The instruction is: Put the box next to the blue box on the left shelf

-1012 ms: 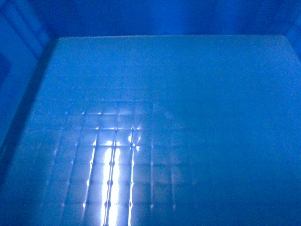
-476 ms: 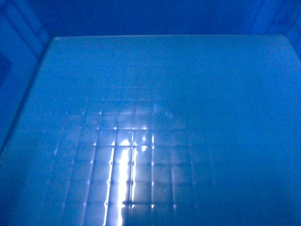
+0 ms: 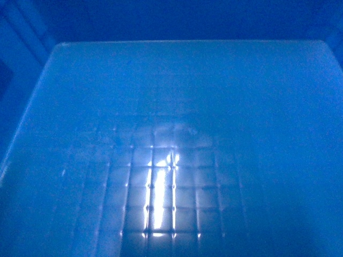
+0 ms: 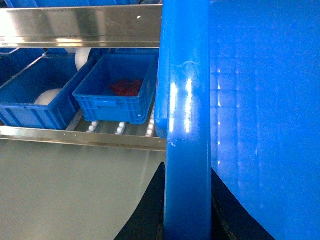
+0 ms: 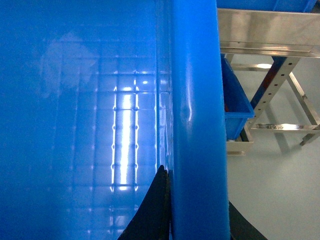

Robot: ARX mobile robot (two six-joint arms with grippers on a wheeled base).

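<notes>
The box (image 3: pixel 177 96) fills the head view: I see only its glossy blue floor with a faint grid and dim walls around it. My left gripper (image 4: pixel 187 175) is shut on the box's left rim (image 4: pixel 186 95), one black finger (image 4: pixel 150 210) on each side of it. My right gripper (image 5: pixel 197 192) is shut on the right rim (image 5: pixel 195 100) in the same way. On the roller shelf (image 4: pixel 80 137) ahead stands a blue box (image 4: pixel 117 97) holding something red. A second blue box (image 4: pixel 35 100) with white items stands left of it.
A steel rail (image 4: pixel 80 22) of a higher shelf level runs above the boxes. Pale floor (image 4: pixel 65 190) lies below the shelf front. In the right wrist view, a steel rack (image 5: pixel 270 27) with perforated legs (image 5: pixel 272 80) and another blue box (image 5: pixel 236 100) stand right of the held box.
The bright reflection on the box floor has slid to the right across the grid. The left wall shows a little less in the head view.
</notes>
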